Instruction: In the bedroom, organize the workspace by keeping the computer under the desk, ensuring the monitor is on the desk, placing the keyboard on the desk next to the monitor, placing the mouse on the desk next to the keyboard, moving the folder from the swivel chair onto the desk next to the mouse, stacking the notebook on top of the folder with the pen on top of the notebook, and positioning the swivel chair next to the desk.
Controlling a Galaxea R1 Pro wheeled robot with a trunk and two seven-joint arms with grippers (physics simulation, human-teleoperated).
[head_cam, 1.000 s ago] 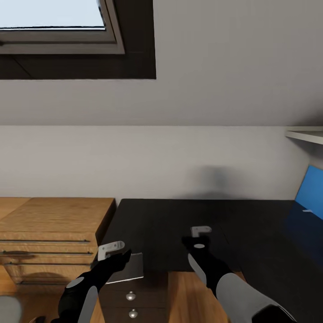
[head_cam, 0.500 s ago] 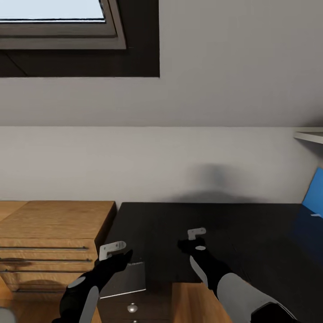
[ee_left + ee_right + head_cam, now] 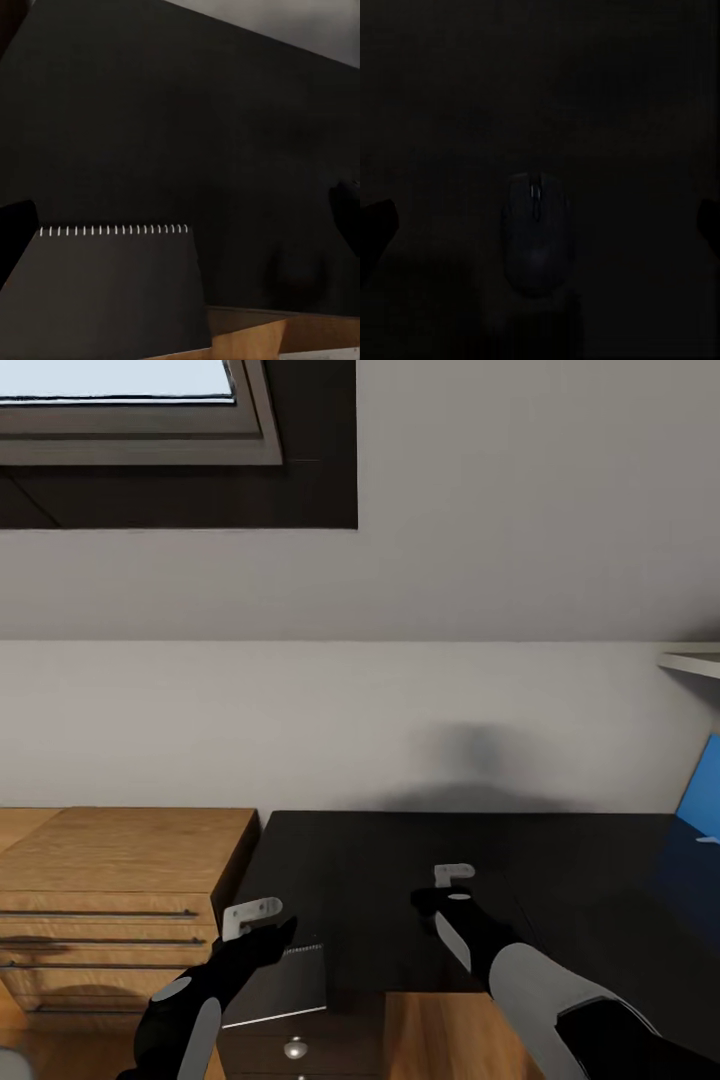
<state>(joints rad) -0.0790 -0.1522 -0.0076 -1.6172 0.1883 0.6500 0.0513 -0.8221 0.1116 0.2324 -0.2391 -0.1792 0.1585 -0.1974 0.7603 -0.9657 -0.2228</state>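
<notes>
Right gripper (image 3: 544, 217) jaws wide, seemingly above mouse (image 3: 535, 234).

The black tabletop (image 3: 560, 880) lies bare from 12 to 2 o'clock, open for a pass toward the wall. At 10 o'clock the wood drawer unit (image 3: 120, 880) blocks the side, flush against it. The notebook (image 3: 285, 982) overhangs the near edge at 9; the mouse (image 3: 534, 234) lies flat between the right jaws.

Black arms with grey forearm panels, pale grey bracket-like claws (image 3: 262, 922).
</notes>
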